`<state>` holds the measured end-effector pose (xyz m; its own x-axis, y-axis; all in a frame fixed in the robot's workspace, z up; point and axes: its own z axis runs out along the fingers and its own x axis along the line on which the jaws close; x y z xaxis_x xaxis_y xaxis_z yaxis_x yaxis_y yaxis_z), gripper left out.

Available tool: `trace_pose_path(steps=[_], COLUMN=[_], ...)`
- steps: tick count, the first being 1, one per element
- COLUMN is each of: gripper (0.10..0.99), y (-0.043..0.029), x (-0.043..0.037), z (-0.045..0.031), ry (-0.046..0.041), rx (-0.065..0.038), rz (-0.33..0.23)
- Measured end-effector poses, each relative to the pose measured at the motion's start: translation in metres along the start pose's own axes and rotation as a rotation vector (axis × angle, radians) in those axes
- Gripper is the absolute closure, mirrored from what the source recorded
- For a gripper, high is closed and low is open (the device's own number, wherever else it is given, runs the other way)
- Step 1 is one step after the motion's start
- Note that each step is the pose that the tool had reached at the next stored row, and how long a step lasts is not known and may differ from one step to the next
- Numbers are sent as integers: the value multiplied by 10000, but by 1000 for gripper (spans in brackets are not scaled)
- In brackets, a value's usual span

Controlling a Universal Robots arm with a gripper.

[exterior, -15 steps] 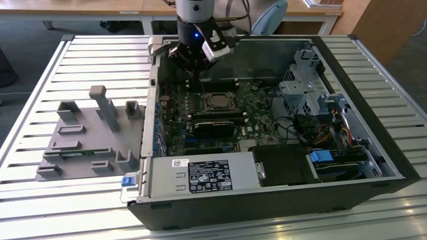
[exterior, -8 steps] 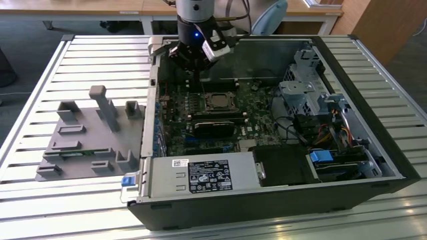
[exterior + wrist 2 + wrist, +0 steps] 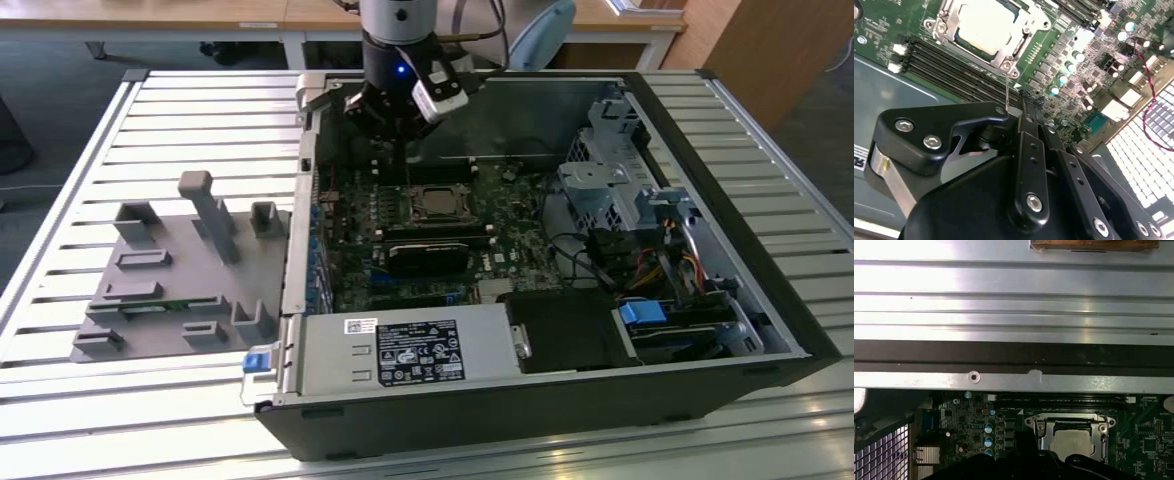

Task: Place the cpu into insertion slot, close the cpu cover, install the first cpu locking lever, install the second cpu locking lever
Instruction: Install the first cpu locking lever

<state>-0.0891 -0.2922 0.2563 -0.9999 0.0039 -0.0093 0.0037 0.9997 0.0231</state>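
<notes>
Slatted metal bench [image 3: 174, 110] under an open computer case [image 3: 534, 415], office desks behind. Jaws drawn together in the second wrist view, no gap to be seen and nothing visibly pinched between them. Gripper [image 3: 1030, 97] poised over the green motherboard [image 3: 1064, 55], just short of the socket. Beside the fingertips, a thin wire locking lever [image 3: 1006, 87] reaching from the socket's near corner toward the gripper's knuckle; touching it or merely crossing in front, cannot tell. Beyond that, cpu [image 3: 985, 22] seated in the insertion slot [image 3: 434, 189], pale face up, cpu cover [image 3: 949, 17] lying flat around it.

Judged from that: lever work in hand. Press on the wire's free end, not its middle. Sweep down and sideways into its catch. Keep clear of the memory slots [image 3: 939, 59] alongside. Ease off on any resistance rather than bend the wire.
</notes>
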Motion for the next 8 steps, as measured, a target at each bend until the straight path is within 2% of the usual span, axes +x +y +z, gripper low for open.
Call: trace_pose_path(steps=[8], gripper=[980], y=[7], x=[-148], z=[5], ry=[26], rx=[-1], rz=[-1])
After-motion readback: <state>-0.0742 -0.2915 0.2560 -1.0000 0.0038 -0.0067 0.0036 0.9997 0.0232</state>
